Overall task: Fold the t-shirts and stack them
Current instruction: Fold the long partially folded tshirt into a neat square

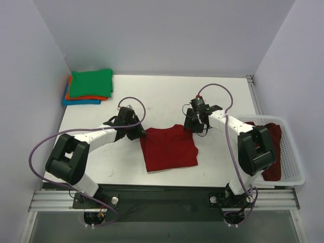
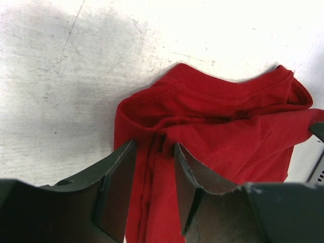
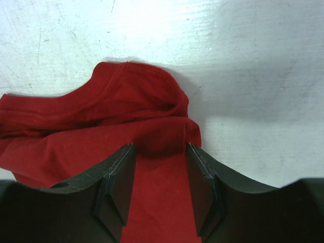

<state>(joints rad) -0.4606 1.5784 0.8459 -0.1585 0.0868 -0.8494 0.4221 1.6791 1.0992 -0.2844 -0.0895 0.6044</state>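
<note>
A red shirt [image 1: 169, 149] lies flat in the middle of the bench [image 1: 167, 96], close to the near edge. Its neck end points to the far side.

The left gripper [image 1: 137, 131] is at the far left corner of this shirt. In the left wrist view, the left gripper [image 2: 154, 147] has its two fingers apart. A bunched fold of the red shirt [image 2: 228, 126] lies between them, and wrinkles run into the gap.

The right gripper [image 1: 192, 126] is at the far right corner of the same shirt. In the right wrist view, the right gripper [image 3: 159, 147] also has its fingers apart. The edge of the red shirt [image 3: 101, 121] fills the space between them, but they do not pinch it.

A white basket [image 1: 298, 167] sits at the right edge of the bench. Dark red cloth [image 1: 273, 134] lies in it and hangs over its near side.

In the far left corner there is a neat pile. A green shirt [image 1: 91, 83] is on top, an orange shirt [image 1: 88, 97] is under it, and a blue shirt [image 1: 81, 102] is at the bottom.
</note>
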